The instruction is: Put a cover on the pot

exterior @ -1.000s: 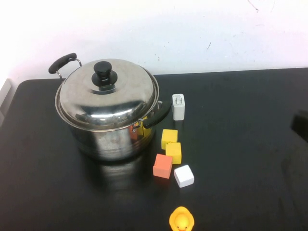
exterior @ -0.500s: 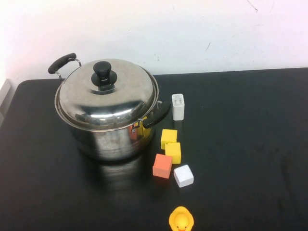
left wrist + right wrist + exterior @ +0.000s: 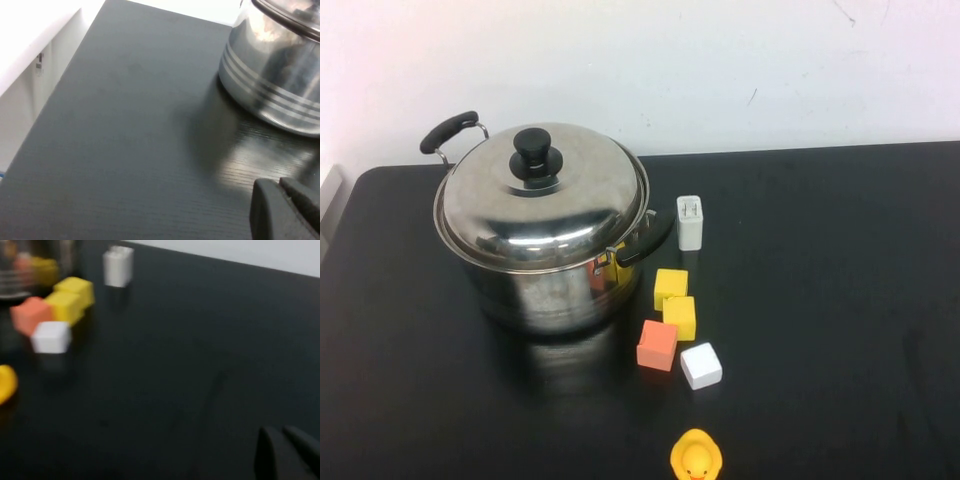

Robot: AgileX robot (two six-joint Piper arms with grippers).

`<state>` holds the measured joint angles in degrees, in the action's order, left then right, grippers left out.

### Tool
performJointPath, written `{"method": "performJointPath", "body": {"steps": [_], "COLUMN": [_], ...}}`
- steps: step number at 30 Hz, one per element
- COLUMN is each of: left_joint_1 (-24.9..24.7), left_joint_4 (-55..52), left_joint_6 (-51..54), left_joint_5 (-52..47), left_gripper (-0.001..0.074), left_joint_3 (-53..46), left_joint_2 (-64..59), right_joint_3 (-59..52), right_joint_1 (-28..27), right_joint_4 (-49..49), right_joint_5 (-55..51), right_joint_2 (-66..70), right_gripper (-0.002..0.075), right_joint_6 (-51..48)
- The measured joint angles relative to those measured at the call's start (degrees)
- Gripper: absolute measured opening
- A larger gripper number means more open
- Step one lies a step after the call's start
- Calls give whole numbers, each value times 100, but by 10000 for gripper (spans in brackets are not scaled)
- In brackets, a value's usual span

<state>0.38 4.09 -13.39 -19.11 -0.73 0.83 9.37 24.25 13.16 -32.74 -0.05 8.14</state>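
Note:
The large steel pot [image 3: 550, 295] with two black side handles stands at the back left of the black table. The domed steel lid [image 3: 560, 205] with its black knob [image 3: 532, 152] sits squarely on the pot. Neither gripper shows in the high view. In the left wrist view my left gripper [image 3: 280, 187] is shut and empty, low over the table, apart from the pot's side [image 3: 270, 75]. In the right wrist view my right gripper [image 3: 280, 432] is shut and empty above bare table, well away from the pot.
Right of the pot stand a white plug adapter [image 3: 690, 221], two yellow blocks [image 3: 671, 287], an orange block [image 3: 658, 345] and a white block [image 3: 701, 365]. A yellow rubber duck [image 3: 696, 460] sits at the front edge. A white wall backs the table.
A dark part of my right arm at the right edge of the high view one second ago has gone out of view. Pot, lid and blocks have not moved.

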Motion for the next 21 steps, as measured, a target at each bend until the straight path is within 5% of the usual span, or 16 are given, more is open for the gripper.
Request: {"method": "performJointPath", "body": {"steps": [6,11,15,21], "left_joint_1": [0,0,0,0], "left_joint_4": [0,0,0,0], "left_joint_6": [0,0,10,10], "left_joint_5": [0,0,0,0], "left_gripper": [-1,-1,-1,-1], "left_joint_3": [0,0,0,0], "left_joint_2": [0,0,0,0], "right_joint_3": [-196,-798,-1083,-1082], "right_joint_1": [-1710,-2698,-2806,-2784], "right_joint_4": [-737,-1316,-1150,-929], "right_joint_5": [308,1923,2443,1885], "right_joint_2": [-67,-67,-67,-67], "right_gripper": [0,0,0,0], "right_joint_6": [-814,-1364,-929,-481]}}
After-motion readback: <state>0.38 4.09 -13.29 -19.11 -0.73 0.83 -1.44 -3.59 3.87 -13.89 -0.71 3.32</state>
